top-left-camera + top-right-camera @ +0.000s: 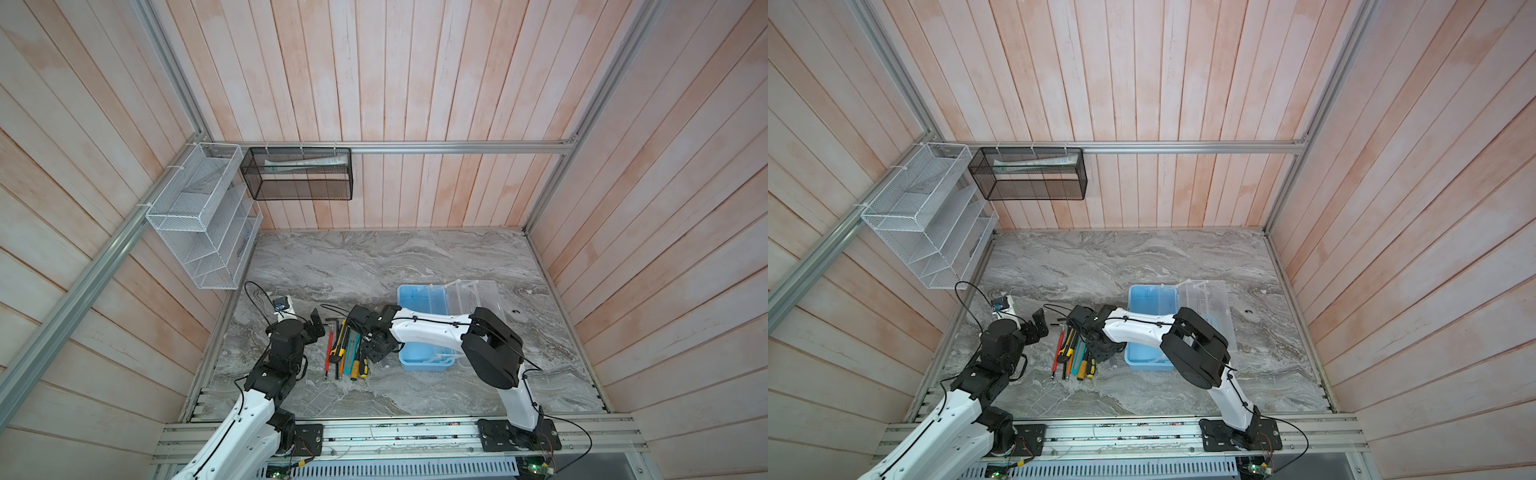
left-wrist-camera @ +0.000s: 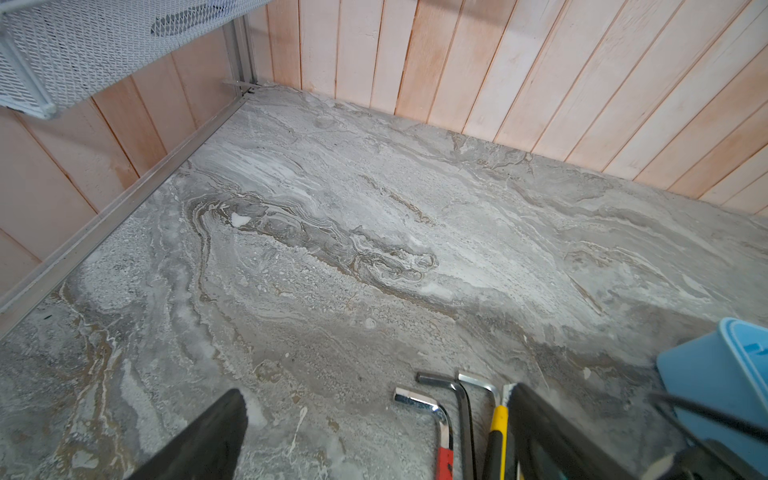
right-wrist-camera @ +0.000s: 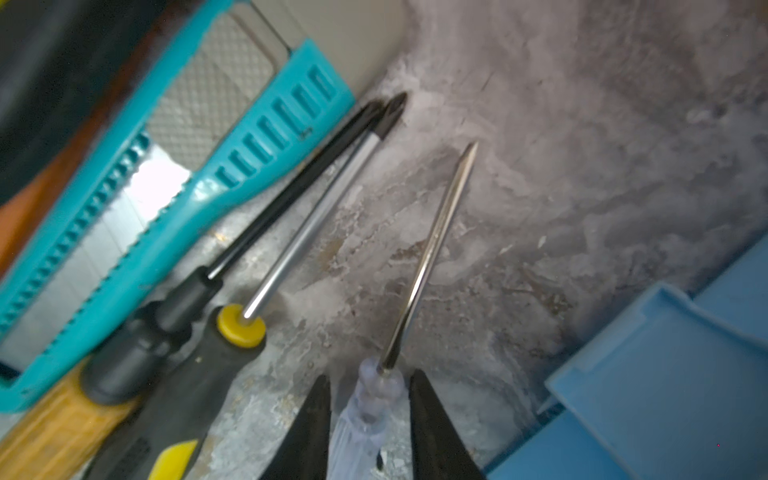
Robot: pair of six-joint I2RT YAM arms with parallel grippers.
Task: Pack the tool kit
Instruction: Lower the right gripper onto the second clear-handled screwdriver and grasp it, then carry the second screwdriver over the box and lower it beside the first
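Note:
The tool kit's light blue box [image 1: 415,299] [image 1: 1150,299] lies open on the marble table, its clear lid [image 1: 478,299] folded back. Left of it the tools lie in a row: hex keys [image 2: 432,411], a yellow utility knife [image 1: 341,340], a teal utility knife [image 3: 249,141] and black-and-yellow screwdrivers [image 3: 232,328]. My right gripper [image 3: 370,376] [image 1: 368,353] reaches across the box to the row's right end, its jaws closing round the clear handle of a slim screwdriver [image 3: 432,249]. My left gripper [image 2: 374,395] [image 1: 318,324] hovers wide open beside the hex keys, holding nothing.
A white wire rack [image 1: 199,220] hangs on the left wall and a black mesh basket [image 1: 299,174] on the back wall. Wooden walls close in the table on three sides. The box corner [image 2: 715,386] lies near my right gripper. A small dark speck [image 1: 516,311] lies right of the lid.

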